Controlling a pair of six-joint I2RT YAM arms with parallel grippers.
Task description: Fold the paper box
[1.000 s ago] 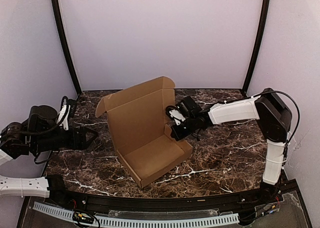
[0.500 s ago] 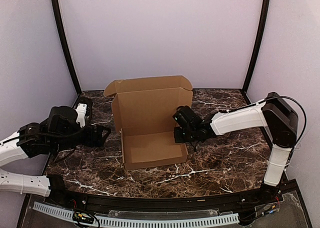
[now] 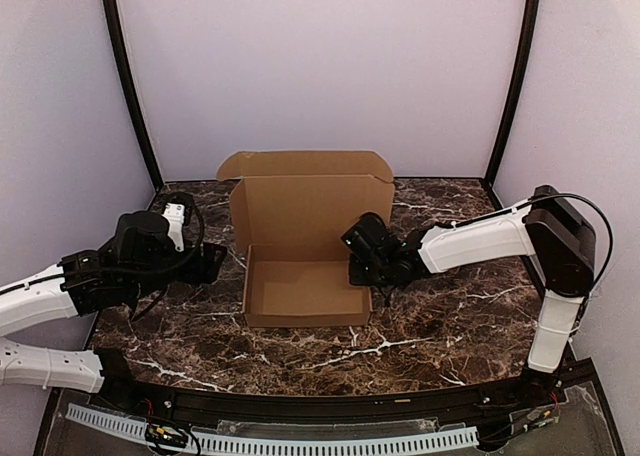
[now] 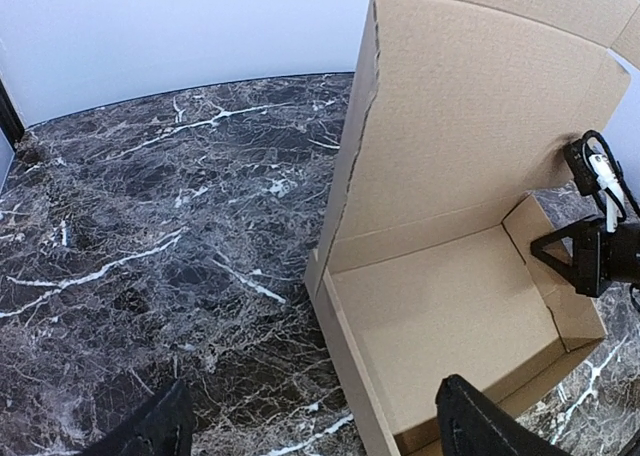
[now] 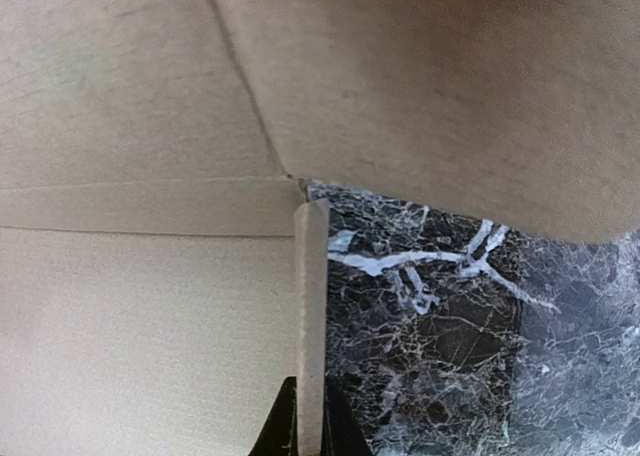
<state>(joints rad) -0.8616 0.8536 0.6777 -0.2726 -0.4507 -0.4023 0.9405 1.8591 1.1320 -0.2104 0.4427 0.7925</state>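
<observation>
There is one paper box [image 3: 305, 276], brown and unprinted, and it stands on one bench [image 3: 450, 316] of dark marble. The box has one floor, three low walls around it, and one tall lid panel [image 3: 310, 211] at the back.

Two robot arms are in the top view: one left arm [image 3: 60, 296] and one right arm [image 3: 470, 238]. They carry two tools in total, the left tool [image 3: 210, 264] and the right tool [image 3: 358, 266]. Each wrist view shows two dark fingertips [image 4: 165, 426] of its own tool.

Behind the bench I count two black posts [image 3: 125, 76], one at each rear corner.
</observation>
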